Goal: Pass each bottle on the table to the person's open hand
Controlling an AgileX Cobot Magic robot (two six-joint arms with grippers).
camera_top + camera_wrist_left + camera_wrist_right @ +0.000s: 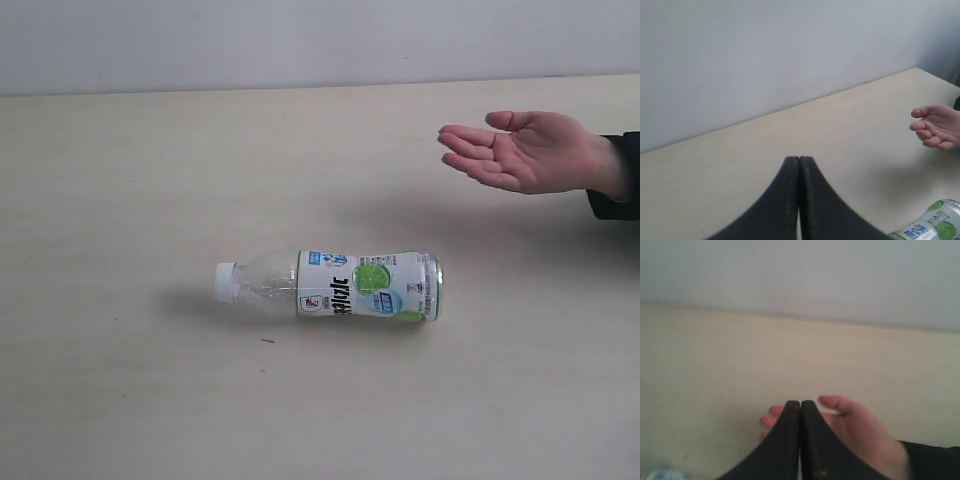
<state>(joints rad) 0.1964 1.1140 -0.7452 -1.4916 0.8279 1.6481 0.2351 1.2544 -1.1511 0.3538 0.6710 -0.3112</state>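
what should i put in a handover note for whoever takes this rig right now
Grippers: left gripper shut and empty; right gripper shut and empty, with the person's open hand beyond its tips in its own view.
Things: one bottle, lime label and white cap, lies on its side on the table, untouched. The open hand is palm up and empty, on the right of the exterior view, apart from the bottle.
Done: nothing visible for this bottle.
Left: grasp it and pass it to the hand.

Plain grey-white wall (300, 40) behind, bare and evenly lit, meeting the far edge of the pale beige table (110, 400), smooth, a tiny dark speck or two, light soft
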